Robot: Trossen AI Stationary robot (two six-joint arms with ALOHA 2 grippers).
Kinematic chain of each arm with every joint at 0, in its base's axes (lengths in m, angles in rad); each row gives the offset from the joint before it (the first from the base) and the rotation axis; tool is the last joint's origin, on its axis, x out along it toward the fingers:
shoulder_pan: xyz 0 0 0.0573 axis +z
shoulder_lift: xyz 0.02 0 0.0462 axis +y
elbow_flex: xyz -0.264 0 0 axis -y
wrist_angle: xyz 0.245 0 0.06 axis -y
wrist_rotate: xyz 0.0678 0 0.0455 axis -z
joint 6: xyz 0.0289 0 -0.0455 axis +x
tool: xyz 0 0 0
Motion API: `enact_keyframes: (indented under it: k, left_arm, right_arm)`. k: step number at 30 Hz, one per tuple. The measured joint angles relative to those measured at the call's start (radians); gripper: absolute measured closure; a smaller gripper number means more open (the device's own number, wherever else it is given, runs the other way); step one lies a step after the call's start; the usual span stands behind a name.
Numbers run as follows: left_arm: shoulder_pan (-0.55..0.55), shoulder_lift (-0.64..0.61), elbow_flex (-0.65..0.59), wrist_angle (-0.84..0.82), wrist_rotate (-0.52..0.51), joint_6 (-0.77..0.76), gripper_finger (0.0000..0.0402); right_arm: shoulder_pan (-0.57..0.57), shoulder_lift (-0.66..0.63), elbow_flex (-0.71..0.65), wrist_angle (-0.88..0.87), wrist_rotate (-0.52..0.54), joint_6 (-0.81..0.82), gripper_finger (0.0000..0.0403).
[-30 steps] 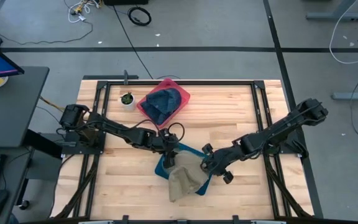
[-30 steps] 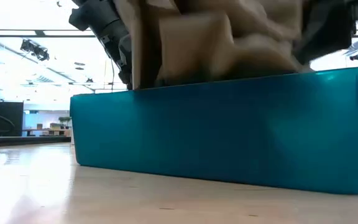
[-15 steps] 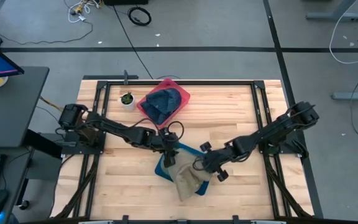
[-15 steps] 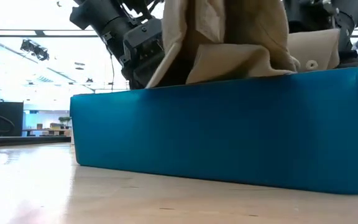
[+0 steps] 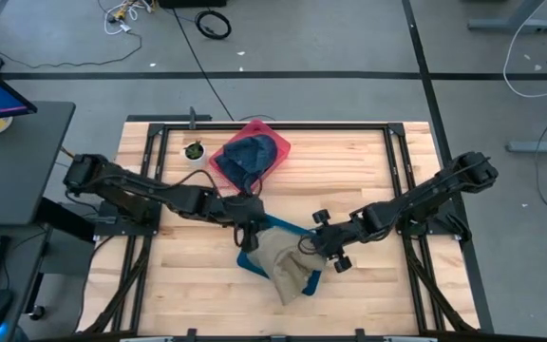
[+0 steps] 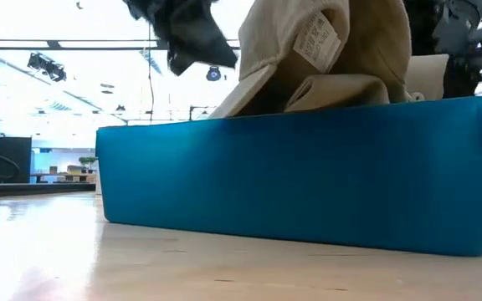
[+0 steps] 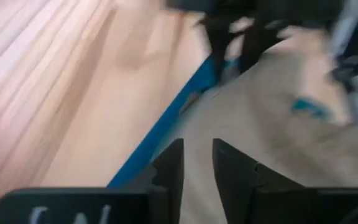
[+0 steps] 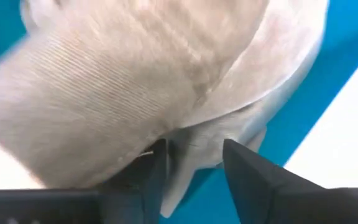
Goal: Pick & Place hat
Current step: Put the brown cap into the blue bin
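A tan hat [image 5: 288, 266] lies crumpled in and over a blue bin [image 5: 283, 228] at the table's middle, near the front. In the low view it heaps above the bin's rim [image 6: 308, 113] and its white inner label [image 6: 316, 38] faces the near side. My right gripper [image 5: 310, 249] is at the hat's right edge, partly open. My left gripper [image 5: 248, 226] stands at the bin's far left corner, just off the hat. Its fingers [image 7: 169, 165] are a narrow gap apart and hold nothing. A dark blue hat [image 5: 250, 154] lies in a red tray. My right gripper has its two fingers apart at the tan hat's edge [image 8: 194, 140], coming from the table's right side and slanting down. The hat's bulk lies ahead of the fingers, resting in the blue bin [image 8: 328, 81] and over its near rim.
The red tray [image 5: 278, 142] with the blue hat stands at the far middle. A small white pot with a plant [image 5: 195, 150] stands left of it. Bare wood lies to the bin's left and right. Black frame rails [image 5: 273, 125] run along the table's edges.
My left gripper has drawn back from the tan hat, straight up. My right gripper has come down a little and begun to open. The hat has turned over in the bin, so its inner label now faces the near side.
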Motion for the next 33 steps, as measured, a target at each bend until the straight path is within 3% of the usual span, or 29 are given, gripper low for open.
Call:
enact_keyframes:
  k: [5,10,14,17,20,24,33]
  left_arm:
    - [-0.052,0.036,0.002,0.118,0.07,0.002,0.0353]
    - [-0.102,0.126,0.0,0.206,0.075,0.01,0.0391]
    - [-0.117,0.196,0.001,0.264,0.079,0.016,0.0397]
    - [-0.108,0.237,0.004,0.286,0.078,0.016,0.0395]
    - [-0.085,0.271,0.003,0.297,0.078,0.011,0.0396]
    - [-0.046,0.29,0.002,0.303,0.084,0.009,0.0398]
    - [0.022,0.295,0.002,0.277,0.077,0.014,0.0398]
  right_arm:
    - [0.0,-0.081,0.0,-0.016,0.0,-0.003,0.0217]
    - [0.001,-0.171,0.001,-0.081,-0.001,0.026,0.0211]
    - [0.001,-0.25,0.001,-0.143,-0.009,0.072,0.0211]
    - [0.008,-0.312,0.001,-0.113,-0.01,0.113,0.0211]
    - [0.024,-0.341,0.002,0.032,-0.03,0.142,0.0217]
    - [0.047,-0.291,0.003,0.196,-0.077,0.146,0.0239]
    - [0.042,-0.006,0.0,0.236,-0.076,0.123,0.035]
